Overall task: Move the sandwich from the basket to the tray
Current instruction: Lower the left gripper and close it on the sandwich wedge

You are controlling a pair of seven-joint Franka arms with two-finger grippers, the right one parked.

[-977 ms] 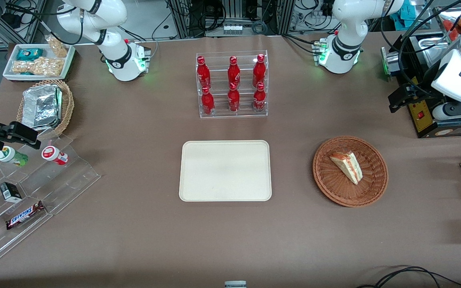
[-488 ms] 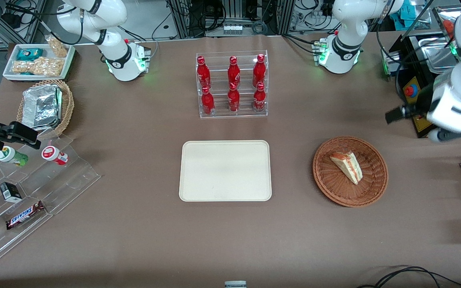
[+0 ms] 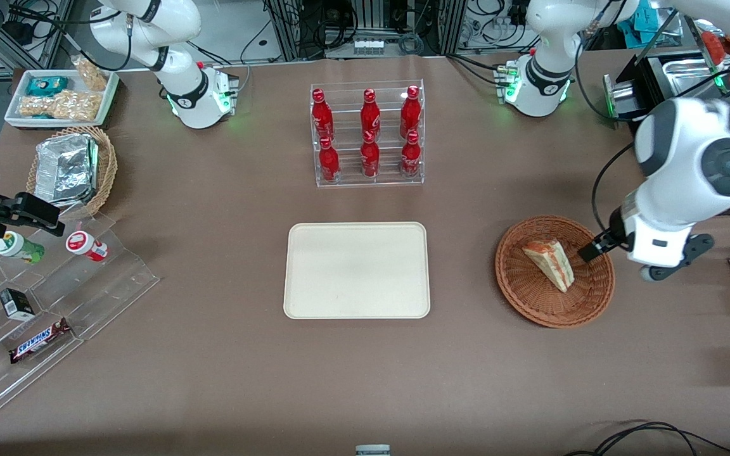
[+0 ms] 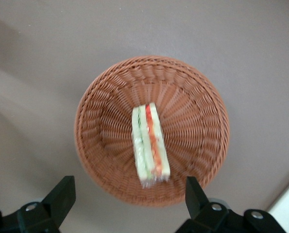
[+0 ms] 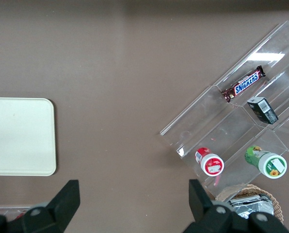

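You've got a brown table point(image 3: 213, 354) with the tray point(image 3: 357, 270) mid-table, the basket point(image 3: 555, 271) beside it, gripper point(image 3: 590, 252) over its rim, and a bottle rack point(image 3: 368, 134) farther from the camera.

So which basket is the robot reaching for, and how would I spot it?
Start at the cream-beige tray in the middle of the table, then look toward the working arm's end: the round reddish-brown wicker basket sits beside it. The open gripper hovers above it. Unlike the paler basket of foil containers, it holds a single triangular sandwich.
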